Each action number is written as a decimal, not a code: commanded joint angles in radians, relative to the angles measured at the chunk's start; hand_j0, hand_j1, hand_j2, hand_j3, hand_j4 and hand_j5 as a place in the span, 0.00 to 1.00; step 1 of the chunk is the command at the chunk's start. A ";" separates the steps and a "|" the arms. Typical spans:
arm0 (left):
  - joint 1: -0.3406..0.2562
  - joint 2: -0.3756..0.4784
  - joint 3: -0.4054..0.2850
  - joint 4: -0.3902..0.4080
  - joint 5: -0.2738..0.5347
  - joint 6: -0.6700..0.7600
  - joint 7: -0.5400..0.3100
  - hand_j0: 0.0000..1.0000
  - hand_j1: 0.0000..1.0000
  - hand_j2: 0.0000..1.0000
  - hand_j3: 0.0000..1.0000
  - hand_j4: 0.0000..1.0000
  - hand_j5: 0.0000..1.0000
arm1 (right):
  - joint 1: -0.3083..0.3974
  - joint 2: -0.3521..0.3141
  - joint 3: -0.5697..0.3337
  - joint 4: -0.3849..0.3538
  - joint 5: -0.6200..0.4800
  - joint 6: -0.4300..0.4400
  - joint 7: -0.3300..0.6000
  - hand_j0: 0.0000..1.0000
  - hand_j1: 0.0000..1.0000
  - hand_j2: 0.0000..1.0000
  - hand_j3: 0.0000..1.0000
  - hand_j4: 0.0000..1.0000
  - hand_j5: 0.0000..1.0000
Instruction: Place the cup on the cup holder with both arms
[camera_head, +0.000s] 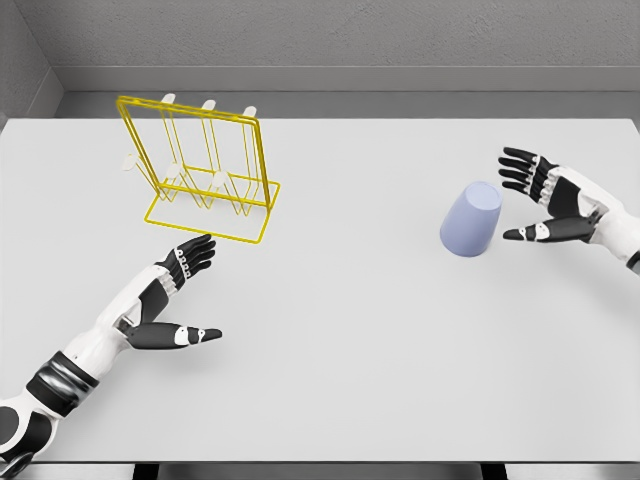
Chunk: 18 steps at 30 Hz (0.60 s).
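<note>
A pale blue cup (472, 220) stands upside down on the white table (350, 330), right of the middle, its wider rim down. My right hand (530, 195) is open just to its right, fingers spread, thumb low, a small gap from the cup. A yellow wire cup holder (205, 170) with white pegs stands at the back left. My left hand (190, 290) rests open on the table just in front of the holder's base, fingertips (200, 245) near its front edge.
A grey wall (330, 40) rises behind the table's far edge. The table's front edge (320, 465) runs along the bottom of the view.
</note>
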 joint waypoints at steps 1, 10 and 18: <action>0.000 0.001 0.000 -0.001 0.001 0.000 0.000 1.00 1.00 1.00 1.00 1.00 1.00 | 0.000 0.002 0.000 0.021 -0.006 0.002 0.000 1.00 1.00 1.00 1.00 1.00 1.00; 0.000 -0.010 0.000 -0.001 0.001 0.000 0.000 1.00 1.00 1.00 1.00 1.00 1.00 | -0.005 0.022 -0.011 0.050 -0.010 0.039 0.000 1.00 1.00 1.00 1.00 1.00 1.00; -0.002 -0.010 0.000 -0.001 0.000 0.000 0.000 1.00 1.00 1.00 1.00 1.00 1.00 | -0.003 0.043 -0.026 0.059 -0.007 0.028 0.000 1.00 1.00 1.00 1.00 1.00 1.00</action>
